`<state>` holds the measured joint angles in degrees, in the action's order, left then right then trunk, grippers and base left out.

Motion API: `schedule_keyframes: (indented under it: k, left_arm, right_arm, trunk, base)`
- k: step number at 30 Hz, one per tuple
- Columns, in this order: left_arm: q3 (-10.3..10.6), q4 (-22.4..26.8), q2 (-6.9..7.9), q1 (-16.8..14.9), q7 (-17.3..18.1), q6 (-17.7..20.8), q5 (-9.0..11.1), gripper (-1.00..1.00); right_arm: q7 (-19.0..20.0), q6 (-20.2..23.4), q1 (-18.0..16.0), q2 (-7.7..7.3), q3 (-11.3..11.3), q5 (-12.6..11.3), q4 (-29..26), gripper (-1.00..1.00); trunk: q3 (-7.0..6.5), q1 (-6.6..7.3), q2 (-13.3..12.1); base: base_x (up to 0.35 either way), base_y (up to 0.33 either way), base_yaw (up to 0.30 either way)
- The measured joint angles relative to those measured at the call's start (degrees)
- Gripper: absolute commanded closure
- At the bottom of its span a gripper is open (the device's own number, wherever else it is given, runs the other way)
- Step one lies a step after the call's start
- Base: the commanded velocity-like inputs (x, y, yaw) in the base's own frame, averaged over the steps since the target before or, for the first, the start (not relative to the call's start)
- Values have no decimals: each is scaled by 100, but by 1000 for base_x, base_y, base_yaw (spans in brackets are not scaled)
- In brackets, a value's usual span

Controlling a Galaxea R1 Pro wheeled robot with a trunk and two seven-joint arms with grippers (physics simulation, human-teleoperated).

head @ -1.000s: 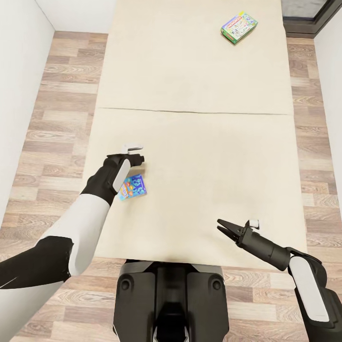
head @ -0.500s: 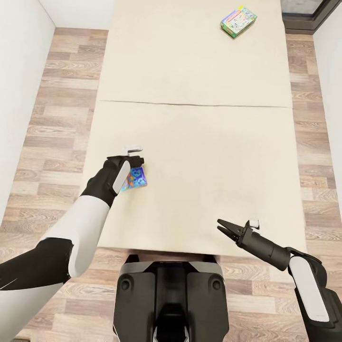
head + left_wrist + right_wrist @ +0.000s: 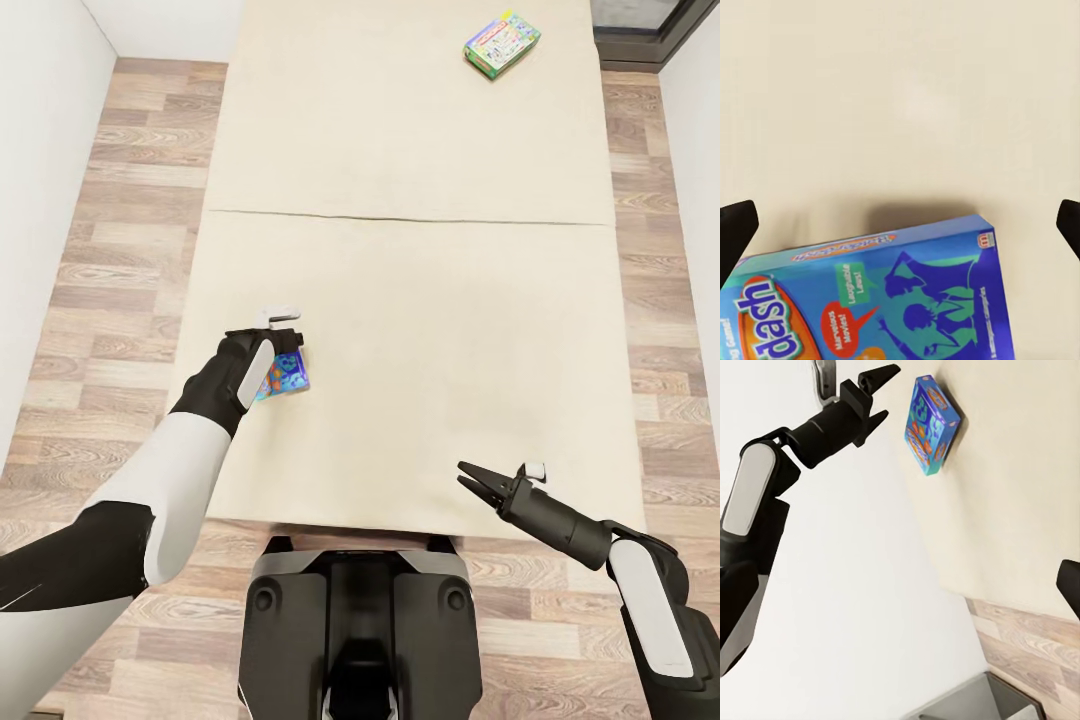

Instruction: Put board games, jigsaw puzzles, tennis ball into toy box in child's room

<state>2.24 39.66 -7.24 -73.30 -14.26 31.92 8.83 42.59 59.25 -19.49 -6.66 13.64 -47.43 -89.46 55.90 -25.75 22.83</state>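
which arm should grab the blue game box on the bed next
Probably the left. The left gripper hangs open right above the blue game box, which lies flat on the bed. The right gripper is open too, but well away from it.

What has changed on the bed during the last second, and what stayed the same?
The view of the cream bed hardly changed. The left pincer hangs open above the flat blue game box, as before. The open right pincer and the white-green game box kept their places.
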Motion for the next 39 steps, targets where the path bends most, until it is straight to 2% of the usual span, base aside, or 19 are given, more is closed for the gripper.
schedule_keyframes:
  k: [17,39]
  left_arm:
    - [0,0,0,2,7,5,-3,-100]
    - [-9,0,0,23,9,-3,6,-100]
  right_arm:
    - [0,0,0,-2,0,0,0,-100]
    - [-2,-3,0,-2,0,0,0,-100]
  trunk:
    - [0,-1,0]
    - [0,0,0]
  base:
    - [-82,-13,0]
    - [-7,-1,0]
